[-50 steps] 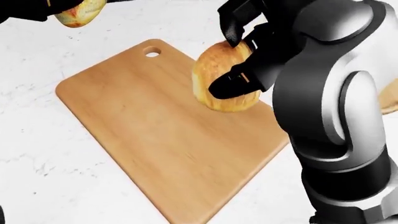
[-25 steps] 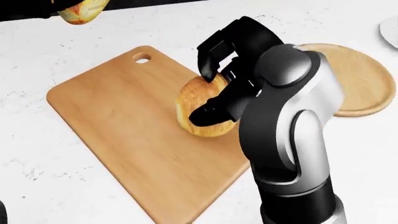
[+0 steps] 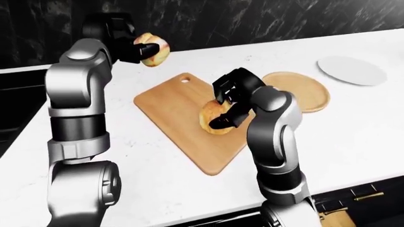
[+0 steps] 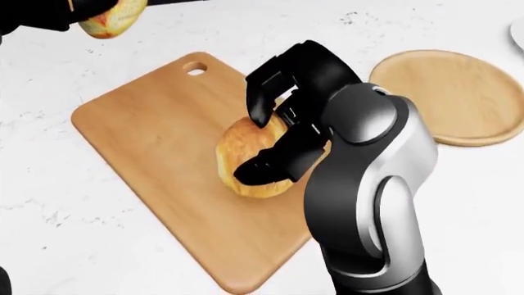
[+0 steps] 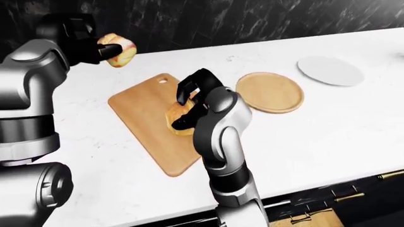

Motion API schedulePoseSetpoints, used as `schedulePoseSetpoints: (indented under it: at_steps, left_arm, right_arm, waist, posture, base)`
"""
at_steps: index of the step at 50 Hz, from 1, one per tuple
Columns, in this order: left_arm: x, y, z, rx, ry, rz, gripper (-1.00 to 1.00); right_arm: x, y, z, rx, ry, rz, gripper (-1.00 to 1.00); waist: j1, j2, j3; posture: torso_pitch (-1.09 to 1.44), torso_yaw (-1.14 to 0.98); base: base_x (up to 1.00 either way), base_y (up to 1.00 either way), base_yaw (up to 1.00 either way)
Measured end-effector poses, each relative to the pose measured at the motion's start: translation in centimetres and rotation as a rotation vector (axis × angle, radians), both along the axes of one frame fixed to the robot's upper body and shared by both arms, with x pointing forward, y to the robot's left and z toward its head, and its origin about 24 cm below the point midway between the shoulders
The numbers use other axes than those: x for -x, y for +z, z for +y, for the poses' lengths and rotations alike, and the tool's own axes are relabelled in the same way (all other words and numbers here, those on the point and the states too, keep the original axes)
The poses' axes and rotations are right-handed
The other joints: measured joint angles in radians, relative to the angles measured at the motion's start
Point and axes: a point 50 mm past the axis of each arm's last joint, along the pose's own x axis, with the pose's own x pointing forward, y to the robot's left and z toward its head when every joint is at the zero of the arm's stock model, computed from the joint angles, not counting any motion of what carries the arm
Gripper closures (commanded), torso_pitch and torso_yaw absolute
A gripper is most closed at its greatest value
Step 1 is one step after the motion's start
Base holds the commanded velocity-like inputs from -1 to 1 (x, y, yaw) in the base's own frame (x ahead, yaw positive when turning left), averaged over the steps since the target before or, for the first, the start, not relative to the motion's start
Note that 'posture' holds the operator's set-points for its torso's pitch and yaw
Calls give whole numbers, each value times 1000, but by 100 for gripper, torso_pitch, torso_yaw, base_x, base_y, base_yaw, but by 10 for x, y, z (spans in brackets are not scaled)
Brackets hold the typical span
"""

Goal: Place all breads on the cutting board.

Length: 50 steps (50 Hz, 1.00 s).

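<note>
A wooden cutting board [image 4: 147, 135] lies slanted on the white counter. My right hand [image 4: 260, 140] is shut on a golden bread roll [image 4: 238, 157] near the board's middle, thumb under it and fingers over its top. Whether the roll touches the board I cannot tell. My left hand [image 3: 134, 46] is raised at the upper left of the left-eye view, beyond the board's holed corner, shut on a second bread roll [image 3: 155, 51]. That roll also shows at the head view's top left edge [image 4: 115, 17].
A round wooden plate [image 4: 459, 98] sits on the counter just right of the board, and a white plate [image 3: 352, 70] lies farther right. A dark marble wall [image 3: 265, 19] backs the counter. The counter's near edge [image 3: 354, 182] runs along the bottom.
My right hand has carried its roll down and left, from the board's right edge toward its middle. The left hand and its roll have stayed raised. The head view shifted slightly.
</note>
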Motion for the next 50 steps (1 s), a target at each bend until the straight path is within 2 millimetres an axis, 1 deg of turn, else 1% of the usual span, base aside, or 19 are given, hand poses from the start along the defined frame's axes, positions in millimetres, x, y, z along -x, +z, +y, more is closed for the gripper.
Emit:
schedulePoseSetpoints:
  at_steps: [1, 3, 4, 5, 7, 11, 14, 20, 24, 28, 36, 41, 44, 50]
  left_arm:
    - [0, 0, 0, 0, 0, 2, 100]
    - [0, -1, -1, -1, -1, 4, 100]
    - [0, -1, -1, -1, -1, 5, 100]
    - [0, -1, 0, 0, -1, 7, 100]
    - [0, 0, -2, 0, -5, 8, 100]
    - [2, 8, -2, -2, -9, -23, 100]
    - [2, 7, 0, -1, -3, -24, 100]
    - [0, -4, -2, -1, -10, 16, 100]
    - [1, -3, -2, -2, -11, 12, 100]
    - [6, -8, -4, -19, -17, 0, 100]
    - [9, -33, -10, -51, -56, 63, 100]
    - [11, -41, -13, -69, -72, 85, 100]
    - [12, -43, -14, -77, -78, 92, 100]
    - [17, -49, -23, -96, -114, 95, 98]
  right_arm:
    - [0, 0, 0, 0, 0, -2, 38]
    - [1, 0, 0, -4, 4, -7, 7]
    - [2, 0, 1, -6, 9, -9, -68]
    - [4, 3, 2, -16, 22, -24, -100]
    - [4, 6, 4, -2, 33, -43, -100]
    - [0, -9, 2, 12, 7, 28, -100]
    - [-2, -14, 0, 7, -8, 58, -100]
    - [0, -7, 1, 21, -6, 29, -100]
    - [-1, -1, 3, 18, 1, 22, -100]
    - [-3, 19, 0, 0, -6, -4, -100]
    - [-7, 88, -5, -73, -35, -130, -100]
    - [-9, 122, -8, -143, -60, -192, -100]
    - [-8, 129, -8, -149, -61, -218, -100]
    - [-16, 129, -8, -146, -66, -192, -100]
  waist:
    - [0, 1, 0]
    - [0, 3, -1]
    - [-1, 3, -2]
    - [-2, 4, -3]
    - [-1, 5, -7]
    - [2, 5, -3]
    - [2, 9, 3]
    - [2, 9, 5]
    - [1, 9, 5]
    - [-2, 12, 5]
    - [-3, 14, 8]
    - [-1, 10, 10]
    - [-1, 6, 9]
    - [3, 3, 14]
  posture:
    - [0, 0]
    - [0, 0]
    - [0, 0]
    - [0, 0]
    - [0, 0]
    - [0, 0]
    - [0, 0]
    - [0, 0]
    - [0, 0]
    - [0, 0]
    - [0, 0]
    - [0, 0]
    - [0, 0]
    - [0, 0]
  base:
    - [0, 0, 0]
    - [0, 0, 0]
    - [0, 0, 0]
    - [0, 0, 0]
    - [0, 0, 0]
    - [0, 0, 0]
    - [0, 0, 0]
    - [0, 0, 0]
    - [0, 0, 0]
    - [0, 0, 0]
    - [0, 0, 0]
    - [0, 0, 0]
    - [0, 0, 0]
    - [0, 0, 0]
